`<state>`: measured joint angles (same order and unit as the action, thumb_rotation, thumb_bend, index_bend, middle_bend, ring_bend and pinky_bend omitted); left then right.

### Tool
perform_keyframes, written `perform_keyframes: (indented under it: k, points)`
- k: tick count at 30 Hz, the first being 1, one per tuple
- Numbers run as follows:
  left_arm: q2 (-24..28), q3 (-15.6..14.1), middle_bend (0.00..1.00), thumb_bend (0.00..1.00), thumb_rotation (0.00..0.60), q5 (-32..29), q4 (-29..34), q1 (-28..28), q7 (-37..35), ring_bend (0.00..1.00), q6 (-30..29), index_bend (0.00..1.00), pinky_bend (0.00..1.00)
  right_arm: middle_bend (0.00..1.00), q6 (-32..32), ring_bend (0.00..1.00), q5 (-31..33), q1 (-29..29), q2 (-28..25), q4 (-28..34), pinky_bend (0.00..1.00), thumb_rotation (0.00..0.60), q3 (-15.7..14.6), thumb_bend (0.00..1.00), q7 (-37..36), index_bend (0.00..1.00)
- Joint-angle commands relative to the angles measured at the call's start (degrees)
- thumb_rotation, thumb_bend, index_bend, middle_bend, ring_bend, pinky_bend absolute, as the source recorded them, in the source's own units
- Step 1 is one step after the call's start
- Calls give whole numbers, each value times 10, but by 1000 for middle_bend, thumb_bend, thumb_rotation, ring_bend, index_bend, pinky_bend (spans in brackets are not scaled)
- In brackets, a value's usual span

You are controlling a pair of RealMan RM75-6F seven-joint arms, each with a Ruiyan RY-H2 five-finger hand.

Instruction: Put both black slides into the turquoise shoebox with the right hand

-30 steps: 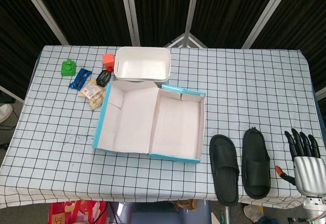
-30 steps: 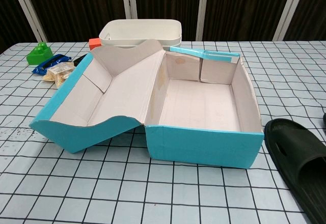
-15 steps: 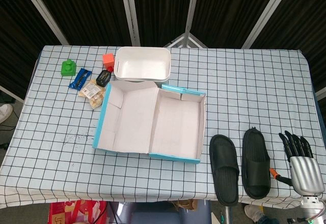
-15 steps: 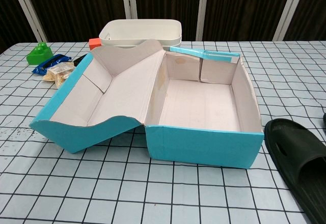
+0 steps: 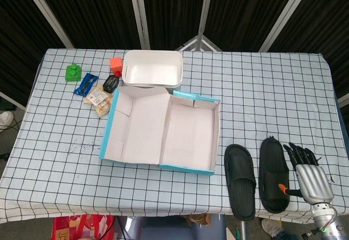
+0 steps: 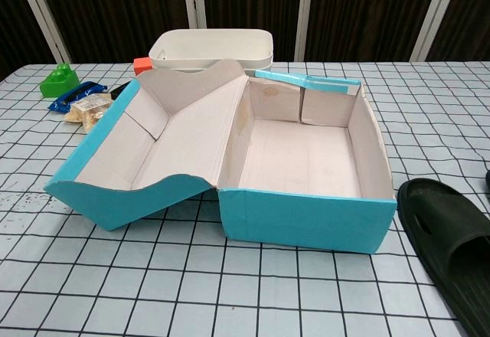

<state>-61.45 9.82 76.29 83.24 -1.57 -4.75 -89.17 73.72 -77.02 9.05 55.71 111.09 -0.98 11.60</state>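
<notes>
Only the head view shows the right hand [image 5: 306, 170]; the chest view cuts off before it and catches just one slide [image 6: 452, 254] at its right edge, plus a sliver of dark at the frame border. The left hand appears in neither view.

In the head view both slides lie on the table [image 5: 272, 93] right of the shoebox [image 5: 163, 132], side by side and close together, their long axes running from the near edge toward the far side. The left slide [image 5: 240, 181] sits just beside the box's near right corner; the right slide [image 5: 274, 174] lies slightly farther back. The right hand sits just right of the right slide, fingers [image 5: 299, 154] dark, spread and extended toward the far side, holding nothing; whether it touches the slide I cannot tell.

The box stands open, lid folded out flat to the left, its pale interior bare. Behind it is a white bin [image 5: 152, 68]. Left of the bin lie a red block [image 5: 115, 63], a green toy [image 5: 72, 72], a blue packet [image 5: 85, 83], a black item [image 5: 111, 83] and a snack pack [image 5: 100, 97]. Nothing stands between slides and box.
</notes>
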Motion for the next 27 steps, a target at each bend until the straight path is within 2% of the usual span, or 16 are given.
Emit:
perform_keyframes:
  k: [1, 3, 6, 9, 11, 17, 20, 24, 27]
  points:
    - [-1, 1, 0, 363, 600, 0, 0, -2, 3, 0, 1, 26, 0, 24, -176, 0, 158, 127, -125, 132, 0, 600, 33, 179, 94, 0]
    - [-2, 1, 0, 363, 600, 1, 0, -3, 5, 0, 0, 26, 0, 16, -220, 0, 225, 173, -140, 145, 0, 600, 42, 174, 131, 0]
    - [-2, 1, 0, 363, 600, -3, 2, -3, 8, 0, 5, 26, 0, 10, -290, 0, 367, 256, -139, 146, 0, 600, 48, 173, 168, 0]
    - [0, 2, 0, 363, 600, -7, 4, -3, 7, 0, 8, 25, 0, 5, -321, 0, 454, 310, -116, 131, 0, 600, 45, 174, 177, 0]
    - [1, 2, 0, 363, 600, -7, 4, -3, 5, 0, 7, 25, 0, 3, -320, 0, 492, 338, -93, 117, 0, 600, 36, 173, 191, 0]
    - [4, 3, 0, 363, 600, -10, 3, -3, -2, 0, 10, 22, 0, 0, -284, 0, 593, 406, -25, 93, 0, 600, 3, 173, 233, 0]
    - [5, 4, 0, 363, 600, -12, 3, -2, -4, 0, 11, 21, 0, 0, -271, 0, 622, 429, -2, 86, 0, 600, -9, 173, 248, 0]
    - [5, 5, 0, 363, 600, -14, 2, -2, -5, 0, 11, 21, 0, 0, -256, 0, 638, 443, 24, 77, 0, 600, -21, 174, 254, 0]
    - [6, 6, 0, 363, 600, -17, 2, -2, -5, 0, 14, 21, 0, 0, -233, 0, 621, 440, 44, 69, 0, 600, -34, 173, 258, 0]
